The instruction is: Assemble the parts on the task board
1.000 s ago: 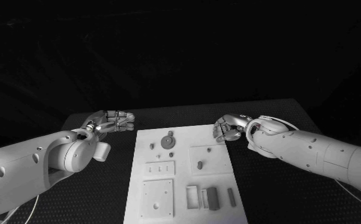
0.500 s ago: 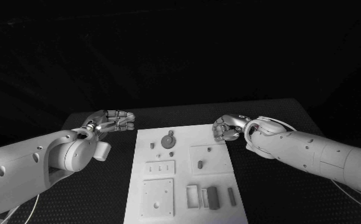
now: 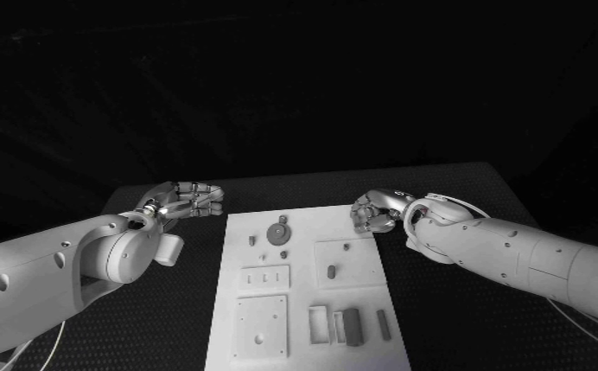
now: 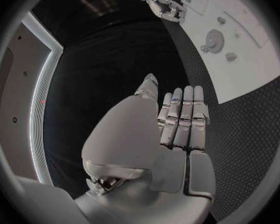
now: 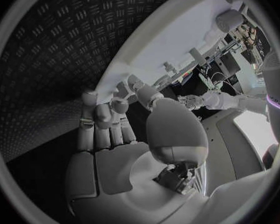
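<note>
I had my left hand [image 3: 187,200] hanging over the black table [image 3: 448,189] just off the far left corner of the task board [image 3: 361,336], fingers straight and pressed side by side, holding nothing. It had not stirred over the last second. My right hand [image 3: 378,212] was at the board's far right corner, fingers curled inward; over that same second it had crept a touch further in over the board's edge. I saw nothing in its grasp, so I took it for a part-open, unladen hand. The parts had not budged: the round disc [image 3: 278,234] sat near the far end with small pegs beside it, the oval part [image 3: 332,272] lay on its square plate in the middle, and the dark bar [image 3: 352,327] lay among the pale blocks at the near end. I judged the assembly not yet begun, with my right hand merely closing in
</note>
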`<state>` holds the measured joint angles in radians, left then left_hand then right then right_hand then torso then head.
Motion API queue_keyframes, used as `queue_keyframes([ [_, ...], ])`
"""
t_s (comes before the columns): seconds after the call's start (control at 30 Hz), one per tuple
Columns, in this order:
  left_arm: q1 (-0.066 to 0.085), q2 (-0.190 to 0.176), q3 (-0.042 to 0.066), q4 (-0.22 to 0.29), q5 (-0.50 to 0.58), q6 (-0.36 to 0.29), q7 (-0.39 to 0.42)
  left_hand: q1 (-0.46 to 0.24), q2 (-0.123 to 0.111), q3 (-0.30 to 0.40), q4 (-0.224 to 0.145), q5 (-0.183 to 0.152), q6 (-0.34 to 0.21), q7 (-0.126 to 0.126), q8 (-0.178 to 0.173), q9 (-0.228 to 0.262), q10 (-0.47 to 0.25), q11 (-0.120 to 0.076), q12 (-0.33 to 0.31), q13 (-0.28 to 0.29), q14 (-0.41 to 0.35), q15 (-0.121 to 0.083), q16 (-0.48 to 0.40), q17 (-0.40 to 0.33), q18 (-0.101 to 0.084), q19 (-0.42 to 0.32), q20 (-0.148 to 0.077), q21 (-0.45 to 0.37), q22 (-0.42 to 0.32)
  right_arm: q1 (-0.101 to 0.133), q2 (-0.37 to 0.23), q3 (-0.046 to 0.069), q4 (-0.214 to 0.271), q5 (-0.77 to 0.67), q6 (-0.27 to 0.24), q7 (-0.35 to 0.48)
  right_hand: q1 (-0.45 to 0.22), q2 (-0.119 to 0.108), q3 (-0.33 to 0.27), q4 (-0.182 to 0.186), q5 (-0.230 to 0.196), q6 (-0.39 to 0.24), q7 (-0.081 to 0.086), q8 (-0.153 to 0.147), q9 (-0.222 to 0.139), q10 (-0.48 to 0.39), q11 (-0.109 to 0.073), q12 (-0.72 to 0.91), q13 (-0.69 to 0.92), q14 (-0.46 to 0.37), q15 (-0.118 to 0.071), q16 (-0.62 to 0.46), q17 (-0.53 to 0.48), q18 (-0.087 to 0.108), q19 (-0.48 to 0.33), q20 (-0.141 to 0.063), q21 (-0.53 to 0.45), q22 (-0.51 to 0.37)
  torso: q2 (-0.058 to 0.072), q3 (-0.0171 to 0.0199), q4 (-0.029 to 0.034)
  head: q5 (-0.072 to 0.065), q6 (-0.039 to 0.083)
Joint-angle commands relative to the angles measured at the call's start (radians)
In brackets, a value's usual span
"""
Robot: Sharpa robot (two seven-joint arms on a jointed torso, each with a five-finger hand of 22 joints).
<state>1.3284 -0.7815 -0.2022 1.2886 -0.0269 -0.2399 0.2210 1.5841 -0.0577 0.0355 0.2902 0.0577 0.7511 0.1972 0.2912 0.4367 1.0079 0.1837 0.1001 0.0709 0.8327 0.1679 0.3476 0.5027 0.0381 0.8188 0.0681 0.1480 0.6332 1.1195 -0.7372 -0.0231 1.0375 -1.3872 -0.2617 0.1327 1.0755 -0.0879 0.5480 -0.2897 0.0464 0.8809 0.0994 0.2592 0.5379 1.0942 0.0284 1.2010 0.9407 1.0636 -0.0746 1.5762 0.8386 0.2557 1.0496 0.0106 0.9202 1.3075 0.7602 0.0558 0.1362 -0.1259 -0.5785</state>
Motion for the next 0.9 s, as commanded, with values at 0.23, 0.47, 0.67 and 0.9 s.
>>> queue_keyframes([
  [0.23,0.000,0.001,0.001,0.001,-0.003,0.018,0.003,-0.005,0.002,-0.001,0.000,0.000,-0.005,0.015,-0.005,-0.001,-0.004,0.003,-0.005,-0.001,0.004,0.001,-0.006,0.001,0.013,0.004,0.000,-0.005,0.001,-0.004,0.001,-0.002,-0.005,-0.007,-0.004,-0.004,0.002,0.030,-0.006,0.001,0.002,0.068,0.023,0.017,0.008,0.009,-0.018,0.005,-0.003,0.005,-0.017,0.007,0.001,0.006,0.009,-0.005,0.010,0.012,0.000,-0.0003,0.0005,-0.002,-0.002],
  [0.47,0.000,0.001,0.001,0.000,-0.003,0.019,0.002,-0.005,0.002,-0.002,0.000,0.000,-0.005,0.015,-0.005,-0.001,-0.004,0.003,-0.006,-0.001,0.004,0.001,-0.006,0.002,0.012,0.004,0.000,-0.005,0.001,-0.004,0.001,-0.002,-0.005,-0.008,-0.007,-0.005,0.002,0.035,-0.006,0.001,0.002,0.072,0.021,0.019,0.009,0.012,-0.020,0.005,-0.004,0.007,-0.020,0.008,0.001,0.006,0.010,-0.006,0.011,0.012,0.000,-0.0007,0.0004,-0.002,-0.002],
  [0.67,0.000,0.001,0.001,0.000,-0.003,0.022,0.002,-0.005,0.003,-0.001,0.000,0.000,-0.005,0.015,-0.005,-0.001,-0.003,0.003,-0.006,-0.001,0.004,0.001,-0.007,0.002,0.012,0.004,0.000,-0.006,0.001,-0.004,0.001,-0.002,-0.005,-0.008,-0.026,0.000,0.005,0.047,-0.004,0.001,0.002,0.078,0.018,0.021,0.011,0.015,-0.023,0.006,-0.005,0.009,-0.022,0.009,0.001,0.006,0.012,-0.008,0.012,0.012,0.000,0.0001,-0.0002,-0.001,-0.003],
  [0.9,0.000,0.001,0.001,-0.004,-0.055,0.070,-0.012,-0.004,0.021,0.001,-0.001,-0.001,0.035,-0.008,0.015,0.005,0.032,-0.011,0.009,0.006,0.034,-0.010,0.005,0.014,0.017,0.025,-0.008,0.003,0.006,-0.004,-0.002,-0.002,0.017,-0.011,-0.066,-0.005,0.015,0.073,0.000,-0.002,0.002,0.090,0.012,0.027,0.015,0.023,-0.029,0.009,-0.005,0.014,-0.028,0.013,0.002,0.006,0.017,-0.012,0.016,0.013,-0.001,0.0003,-0.0006,-0.001,-0.001],
])
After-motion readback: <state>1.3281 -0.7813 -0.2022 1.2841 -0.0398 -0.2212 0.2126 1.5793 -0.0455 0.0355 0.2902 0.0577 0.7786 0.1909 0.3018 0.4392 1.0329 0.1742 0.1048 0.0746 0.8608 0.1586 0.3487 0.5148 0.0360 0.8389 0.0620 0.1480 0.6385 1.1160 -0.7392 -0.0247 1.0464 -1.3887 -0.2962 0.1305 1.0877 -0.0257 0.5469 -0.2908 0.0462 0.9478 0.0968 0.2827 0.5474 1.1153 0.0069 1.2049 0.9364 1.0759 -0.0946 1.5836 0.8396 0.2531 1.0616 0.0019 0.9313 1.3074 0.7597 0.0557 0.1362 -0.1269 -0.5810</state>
